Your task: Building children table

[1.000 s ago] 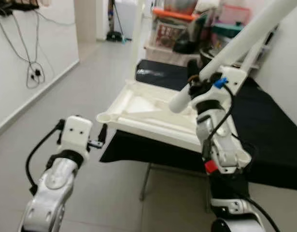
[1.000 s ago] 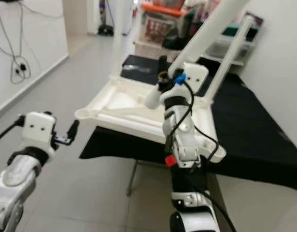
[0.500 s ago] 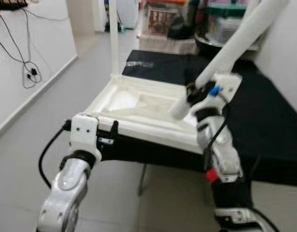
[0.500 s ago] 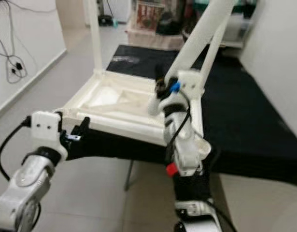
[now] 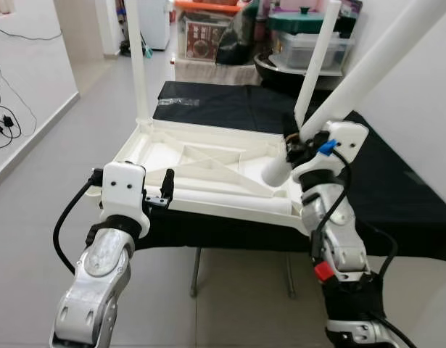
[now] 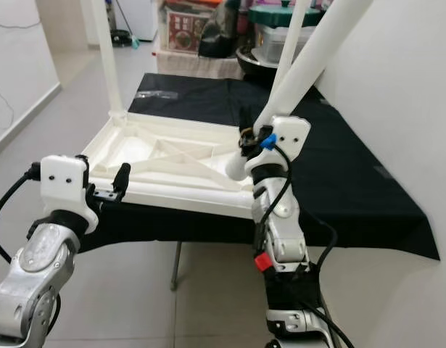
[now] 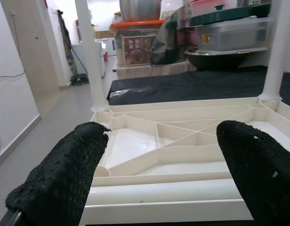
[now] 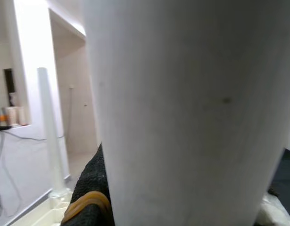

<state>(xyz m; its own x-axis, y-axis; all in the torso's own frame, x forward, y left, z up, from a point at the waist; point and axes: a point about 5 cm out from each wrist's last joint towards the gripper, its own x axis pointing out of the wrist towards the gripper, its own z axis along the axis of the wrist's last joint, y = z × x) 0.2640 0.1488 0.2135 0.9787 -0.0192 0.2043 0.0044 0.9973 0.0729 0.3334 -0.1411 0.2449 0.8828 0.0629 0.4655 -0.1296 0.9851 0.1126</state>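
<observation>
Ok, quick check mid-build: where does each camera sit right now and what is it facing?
Left and right eye views: on the head, looking down at the upturned white tabletop on the black-covered table; both silver arms show.
Left wrist view: along the open left gripper at the tabletop's near edge.
Right wrist view: tight against the white table leg that the right gripper holds.
Eye and left wrist views share the two upright legs.

Item: children's tabletop (image 5: 208, 163), white plastic, lying upside down at frame centre, ribbed underside facing up. Two white legs stand upright in its far corners: one (image 5: 138, 65) upper left, one (image 5: 317, 61) upper right. A third white leg (image 5: 368, 69) slants from centre to upper right, clamped in my right jaws.
</observation>
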